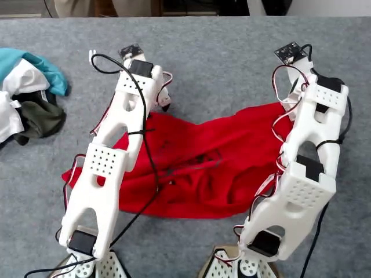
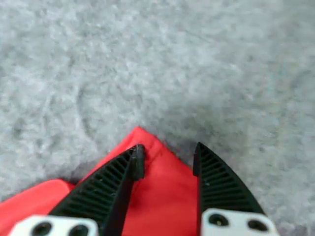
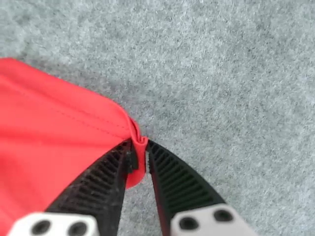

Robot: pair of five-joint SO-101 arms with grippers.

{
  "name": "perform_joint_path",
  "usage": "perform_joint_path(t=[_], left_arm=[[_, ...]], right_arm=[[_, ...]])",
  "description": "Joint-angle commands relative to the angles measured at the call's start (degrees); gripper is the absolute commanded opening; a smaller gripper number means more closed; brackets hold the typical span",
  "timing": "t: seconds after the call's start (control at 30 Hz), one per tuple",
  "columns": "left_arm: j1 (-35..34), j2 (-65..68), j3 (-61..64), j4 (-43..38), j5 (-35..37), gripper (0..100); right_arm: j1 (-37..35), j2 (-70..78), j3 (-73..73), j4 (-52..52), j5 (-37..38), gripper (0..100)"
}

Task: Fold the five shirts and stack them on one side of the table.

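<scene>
A red shirt lies spread and rumpled across the middle of the grey table, partly under both arms. In the left wrist view my left gripper is open, and a far corner of the red shirt lies between its black fingers. From above, that gripper sits at the shirt's far left corner. My right gripper is shut on a folded edge of the red shirt at its far right corner, below the right arm.
A loose pile of other shirts, teal, white and dark green, lies at the table's left edge. Bare grey felt stretches beyond the red shirt to the far edge. The arm bases stand at the near edge.
</scene>
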Motion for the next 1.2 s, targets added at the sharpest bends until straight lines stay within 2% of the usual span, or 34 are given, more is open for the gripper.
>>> perform_joint_path(t=[0.0, 0.5, 0.7, 1.03, 1.17], left_arm=[[-1.9, 0.1, -1.4, -1.5, 0.4, 18], [-3.6, 2.2, -1.4, -1.0, 0.4, 18], [-4.7, 2.5, -1.4, -0.5, 0.4, 2], [-6.6, 2.2, -1.8, -0.8, 0.3, 2], [-6.7, 2.2, -9.7, 1.0, -0.6, 2]], right_arm=[[-0.7, -0.4, 0.1, -0.1, 0.5, 1.6], [-0.7, -0.4, 0.1, -0.2, 0.5, 1.6], [-0.7, -0.4, 0.1, -0.2, 0.5, 1.6], [-0.7, -0.4, 0.1, -0.2, 0.5, 1.6], [-0.7, -1.6, -1.0, 0.3, -1.3, 1.6]])
